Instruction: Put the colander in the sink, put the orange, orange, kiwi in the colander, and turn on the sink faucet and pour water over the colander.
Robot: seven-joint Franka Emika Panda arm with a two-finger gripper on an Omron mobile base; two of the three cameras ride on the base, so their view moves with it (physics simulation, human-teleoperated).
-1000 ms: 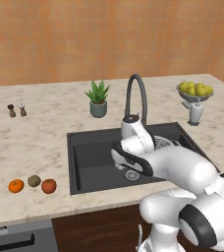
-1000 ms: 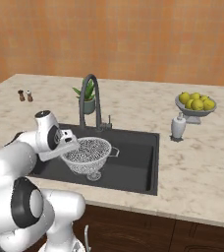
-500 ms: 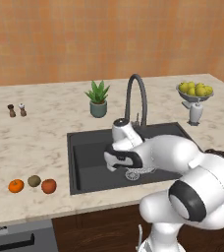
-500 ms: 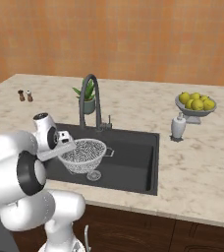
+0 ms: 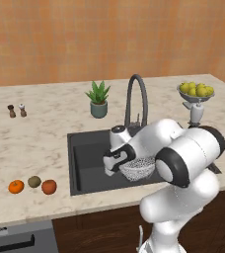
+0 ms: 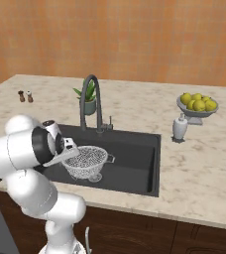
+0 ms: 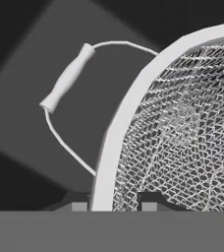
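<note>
The colander (image 6: 89, 159), a silver-white mesh bowl, hangs low inside the dark sink (image 6: 135, 156), left of its middle. My gripper (image 7: 114, 205) is shut on the colander rim (image 7: 109, 162), which runs up between the two fingertips, with the wire side handle (image 7: 67, 78) just beyond. Seen from the left base camera, the gripper (image 5: 113, 165) holds the colander (image 5: 139, 169) by its left edge inside the sink (image 5: 87, 153). A bright orange (image 5: 16, 187), the kiwi (image 5: 34, 181) and a darker orange (image 5: 49, 187) lie in a row on the counter left of the sink. The faucet (image 5: 134, 96) arches behind the basin, with no water running.
A pedestal bowl of lemons (image 5: 197, 90) and a white bottle (image 6: 179, 129) stand right of the sink. Behind the basin's left corner is a potted plant (image 5: 98, 99), and two small shakers (image 5: 17, 110) stand far left. The counter front edge runs just below the fruit.
The arm has swung left and folded in, carrying the colander a little left and lower in the sink. The fruit has not moved.
</note>
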